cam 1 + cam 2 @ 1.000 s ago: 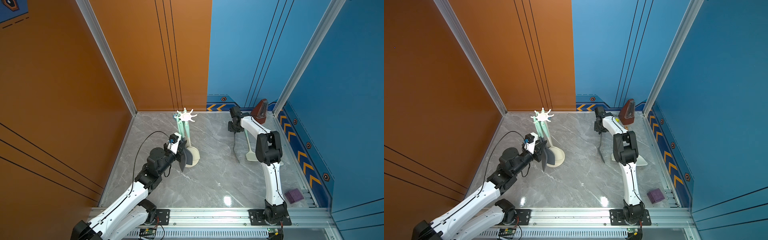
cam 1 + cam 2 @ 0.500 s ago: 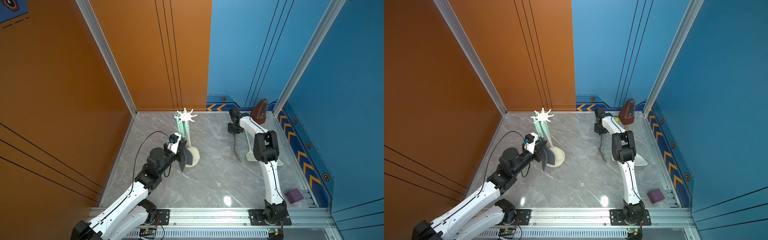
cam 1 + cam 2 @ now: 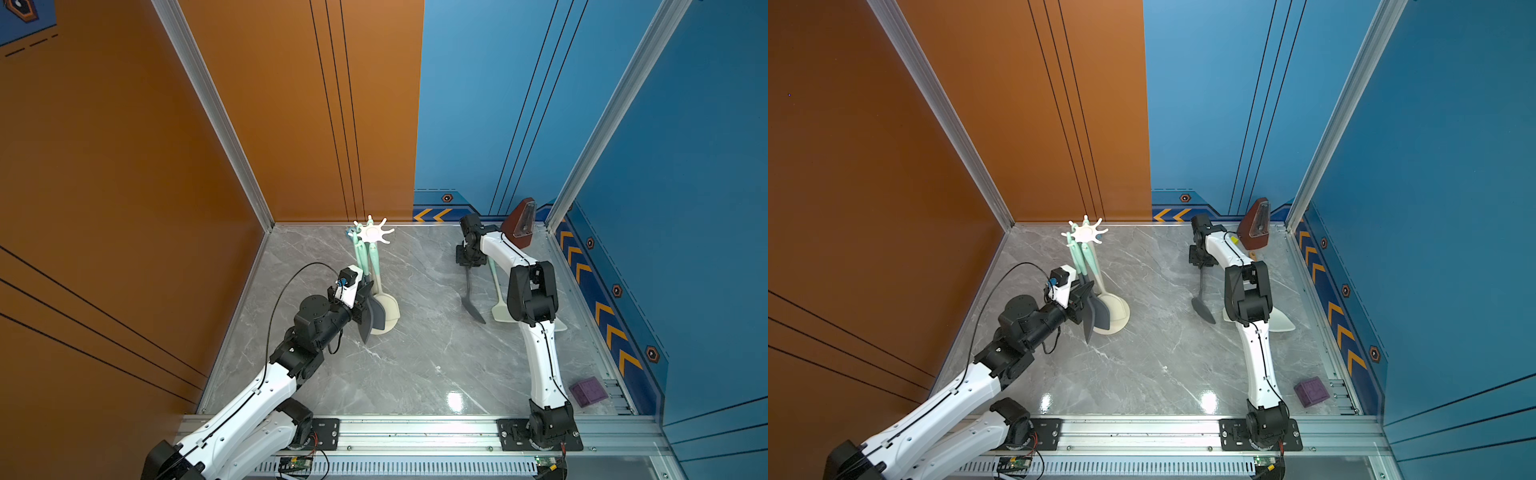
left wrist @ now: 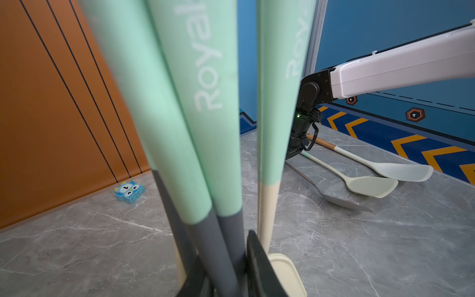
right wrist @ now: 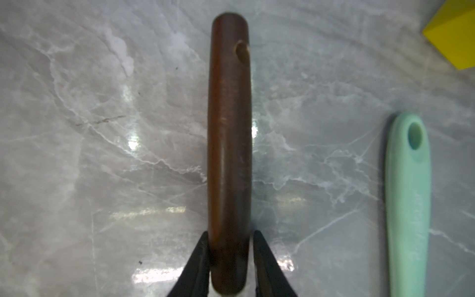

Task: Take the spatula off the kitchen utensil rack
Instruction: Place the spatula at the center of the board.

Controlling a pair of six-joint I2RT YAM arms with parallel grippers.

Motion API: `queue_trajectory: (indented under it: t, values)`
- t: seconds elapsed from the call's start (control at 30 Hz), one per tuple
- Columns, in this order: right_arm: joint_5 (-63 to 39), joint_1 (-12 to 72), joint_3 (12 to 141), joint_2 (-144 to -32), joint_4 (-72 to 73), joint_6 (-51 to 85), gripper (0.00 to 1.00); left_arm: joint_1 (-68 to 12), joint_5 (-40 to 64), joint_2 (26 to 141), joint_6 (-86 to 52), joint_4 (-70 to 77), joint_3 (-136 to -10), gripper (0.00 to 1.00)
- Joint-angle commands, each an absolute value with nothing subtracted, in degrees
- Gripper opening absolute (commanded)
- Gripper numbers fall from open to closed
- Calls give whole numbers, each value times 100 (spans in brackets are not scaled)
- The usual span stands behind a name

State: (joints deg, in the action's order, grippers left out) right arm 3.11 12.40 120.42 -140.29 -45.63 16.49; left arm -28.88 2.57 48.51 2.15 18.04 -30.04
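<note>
The cream kitchen utensil rack (image 3: 372, 232) (image 3: 1086, 235) stands at the back left, its pole (image 4: 264, 205) upright. Mint-handled utensils (image 4: 205, 115) with grey necks hang from it. My left gripper (image 3: 365, 297) (image 4: 226, 270) is shut on those grey necks, beside the pole. The spatula (image 3: 471, 299) (image 3: 1202, 305) has a brown wooden handle (image 5: 228, 128) and a dark grey blade. It lies on the marble with its blade tilted. My right gripper (image 3: 468, 266) (image 5: 230, 246) straddles the handle near its end; its jaws stand slightly open, with a sliver of gap on one side.
A cream spoon (image 3: 500, 309) and a pale spatula-like utensil (image 4: 403, 172) lie on the table beside the grey-bladed one. A brown metronome (image 3: 521, 218) stands in the back right corner. There is a yellow block (image 5: 455, 38), a purple block (image 3: 588, 390) at the front right and a blue owl figure (image 4: 128, 191).
My right gripper's jaws have eased apart around the brown handle, and that arm's elbow has shifted slightly. The left arm and the rack have not moved.
</note>
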Motion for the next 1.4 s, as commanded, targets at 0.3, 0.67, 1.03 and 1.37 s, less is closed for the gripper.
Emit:
queue_trajectory:
  t: [0.3,0.67,1.03,1.37]
  values:
    - [200,1222,12084,-14277,-4808,1566,13,-2851,234,4915,382,1344,-2847,23]
    - [277,1118,12110,-14254,-4955,1319,8,-2853,229,4888,366,1345,-2835,22]
    - [338,1098,12067,-14167,-5124,1102,11,-2850,255,4890,344,1342,-2847,23]
    - [7,1149,11801,-13794,-4815,1283,32,-2856,229,4805,337,1342,-2800,23]
